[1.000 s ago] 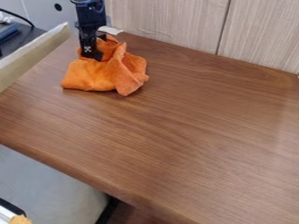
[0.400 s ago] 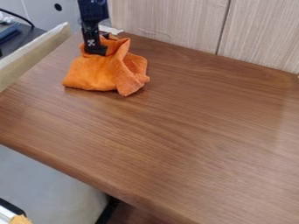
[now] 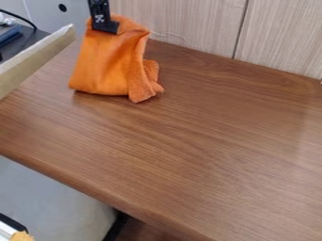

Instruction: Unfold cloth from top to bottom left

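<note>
The cloth is in the upper left part of the camera view, its bottom resting on the brown wooden table and its top lifted up in the gripper. It is plain orange, with a soft, fuzzy surface, and stands in a tall, tent-like shape that is narrower at the top than at the base. The front is a fairly smooth panel with shallow creases, and its left side slopes down and outward to a corner low on the left. From there the lower edge runs along the table to the right, where a thick fold comes down the front and ends in a blunt point, the part nearest the camera. Behind that fold, another bit of cloth bulges out on the right. Up top, the fabric spreads to the right of the gripper and makes a rounded, drooping shoulder. The black gripper hangs down from the top edge of the view, left of the middle, nearly upright and pointing at the table. It is closed on the upper left part of the cloth, holding it above the tabletop, with one dark finger lying across the front of the fabric. Beyond the table stands the pale wood-grain panel.
</note>
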Robot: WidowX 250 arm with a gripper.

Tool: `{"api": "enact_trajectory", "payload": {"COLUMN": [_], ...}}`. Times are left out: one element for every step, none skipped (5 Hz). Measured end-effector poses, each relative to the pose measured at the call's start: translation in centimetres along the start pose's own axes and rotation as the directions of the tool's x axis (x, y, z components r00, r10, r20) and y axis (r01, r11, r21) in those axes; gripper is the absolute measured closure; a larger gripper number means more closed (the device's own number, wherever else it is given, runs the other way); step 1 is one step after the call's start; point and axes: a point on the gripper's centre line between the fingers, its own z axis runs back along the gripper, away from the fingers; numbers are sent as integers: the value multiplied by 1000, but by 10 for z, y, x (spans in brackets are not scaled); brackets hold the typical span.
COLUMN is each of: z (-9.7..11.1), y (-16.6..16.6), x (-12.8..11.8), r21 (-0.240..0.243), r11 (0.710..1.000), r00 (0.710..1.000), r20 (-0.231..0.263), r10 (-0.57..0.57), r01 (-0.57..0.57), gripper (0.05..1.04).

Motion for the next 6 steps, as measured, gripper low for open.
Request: {"api": "enact_trajectory", "payload": {"z": [23,35,40,36,18,1], "y": [-27,-55,-79,-103,-122,-139], "x": [-5,-13,-21,-26,-36,-46], "r21": [1,7,9,-15,-40,-76], "r11": [1000,999,998,997,994,993], "r00": [1000,999,998,996,994,995], "r20": [15,16,18,44,42,37], "r10": [-9,-35,-62,-78,-96,-93], "r01": [9,35,62,78,98,95], "gripper": [1015,1015,1015,1015,1015,1015]}}
